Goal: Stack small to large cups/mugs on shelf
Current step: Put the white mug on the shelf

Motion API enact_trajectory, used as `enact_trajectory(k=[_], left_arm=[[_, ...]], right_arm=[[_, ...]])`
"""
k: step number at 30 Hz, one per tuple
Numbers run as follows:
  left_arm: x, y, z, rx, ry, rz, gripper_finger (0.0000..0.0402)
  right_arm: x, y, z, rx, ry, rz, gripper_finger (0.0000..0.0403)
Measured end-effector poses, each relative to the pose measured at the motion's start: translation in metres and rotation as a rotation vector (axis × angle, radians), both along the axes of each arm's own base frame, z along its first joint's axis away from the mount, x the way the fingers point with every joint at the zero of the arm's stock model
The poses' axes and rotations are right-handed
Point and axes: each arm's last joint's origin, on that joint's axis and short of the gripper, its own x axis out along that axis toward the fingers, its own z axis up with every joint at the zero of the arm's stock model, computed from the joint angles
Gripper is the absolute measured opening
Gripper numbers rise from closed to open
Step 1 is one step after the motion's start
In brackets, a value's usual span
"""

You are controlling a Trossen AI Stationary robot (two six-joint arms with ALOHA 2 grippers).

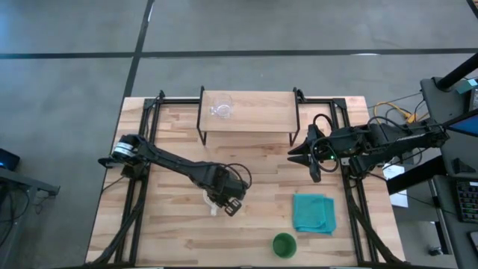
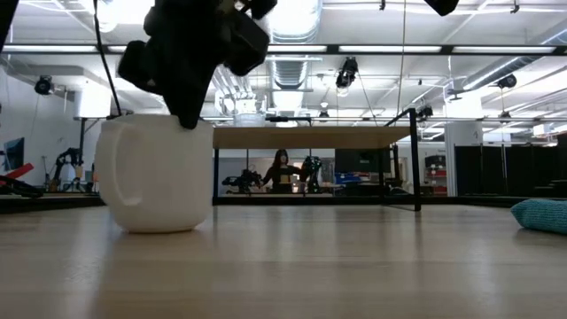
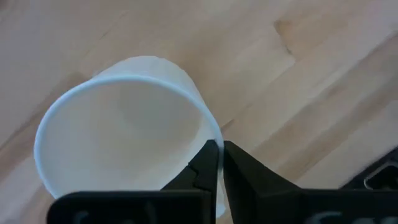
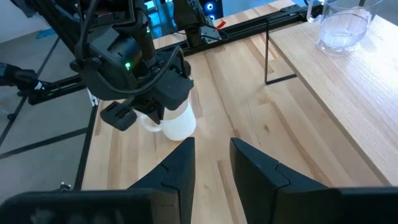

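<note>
Closest to the low camera stands the white handled ceramic mug (image 2: 157, 174), upright on the light wooden surface (image 1: 172, 232). It sits on the front left part of the surface, under the left arm. The left tool (image 3: 220, 163) is above its rim, and its two dark fingers (image 3: 200, 171) are pressed together on the mug's wall, one inside and one outside. In the high view the mug (image 1: 212, 199) is mostly covered by this tool (image 1: 226, 200).

On the low light-wood shelf with thin black metal legs (image 1: 261, 112), at the back of the surface, the small clear glass cup (image 1: 222, 107) stands upright near the left end. The green handleless cup (image 1: 284, 244) stands at the front edge, right of centre, well apart from the shelf. Just behind it lies the teal folded cloth (image 1: 313, 213).

The right tool (image 4: 211, 158) hangs above the surface at the right end of the shelf, and its fingers are apart with nothing between them.
</note>
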Motion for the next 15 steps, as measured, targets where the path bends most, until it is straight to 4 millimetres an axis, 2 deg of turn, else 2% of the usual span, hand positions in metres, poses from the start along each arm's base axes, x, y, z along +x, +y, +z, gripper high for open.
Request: enact_trajectory(k=[6,15], left_arm=[[0.004,0.0,0.017,-0.005,-0.067,-0.092,0.0],[0.002,0.013,0.064,0.072,-0.118,-0.199,0.0]], right_arm=[[0.0,0.0,0.0,-0.002,0.0,0.001,0.0096],[0.0,0.0,0.0,-0.007,0.0,0.003,0.0096]])
